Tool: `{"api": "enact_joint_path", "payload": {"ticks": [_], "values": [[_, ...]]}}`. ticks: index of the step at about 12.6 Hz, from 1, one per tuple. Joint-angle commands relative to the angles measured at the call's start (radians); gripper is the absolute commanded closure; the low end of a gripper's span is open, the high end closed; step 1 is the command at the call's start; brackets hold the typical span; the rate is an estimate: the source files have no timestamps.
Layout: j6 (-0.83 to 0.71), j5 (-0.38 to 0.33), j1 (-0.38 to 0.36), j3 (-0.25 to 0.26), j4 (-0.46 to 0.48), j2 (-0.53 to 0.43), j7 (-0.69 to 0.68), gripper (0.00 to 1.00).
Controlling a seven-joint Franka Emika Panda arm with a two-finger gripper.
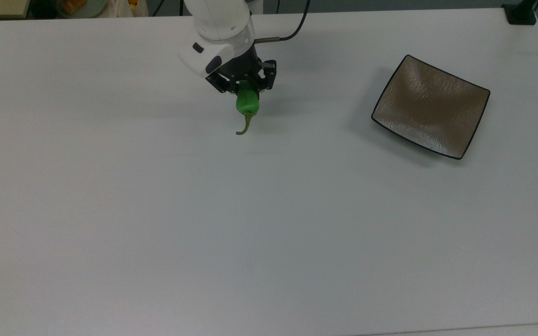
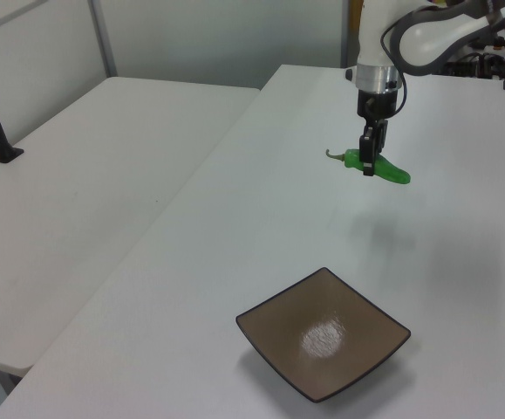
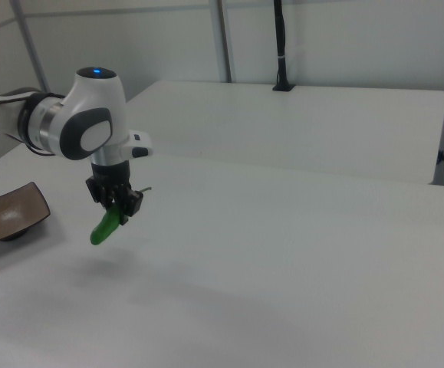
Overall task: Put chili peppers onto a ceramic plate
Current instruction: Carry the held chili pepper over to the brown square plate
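Pepper point(image 1: 247, 102) is hanging clamped crosswise in my gripper point(image 1: 245, 87), clearing the surface point(image 1: 203, 210) for carrying toward the plate point(image 1: 430, 107).

White arm reaching down, end effector point(image 1: 246, 91) vertical — fingers clamped.
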State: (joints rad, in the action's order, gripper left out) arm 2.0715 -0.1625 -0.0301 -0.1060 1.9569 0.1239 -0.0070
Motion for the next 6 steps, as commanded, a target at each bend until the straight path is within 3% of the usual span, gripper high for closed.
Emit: {"api": "enact_joint_path", "payload": {"ticks": [1, 6], "values": [[-0.033, -0.025, -0.028, -0.046, -0.059, 0.002, 0.123, 0.67], [-0.017, -0.042, -0.074, -0.139, -0.102, 0.008, 0.235, 0.66]]}}
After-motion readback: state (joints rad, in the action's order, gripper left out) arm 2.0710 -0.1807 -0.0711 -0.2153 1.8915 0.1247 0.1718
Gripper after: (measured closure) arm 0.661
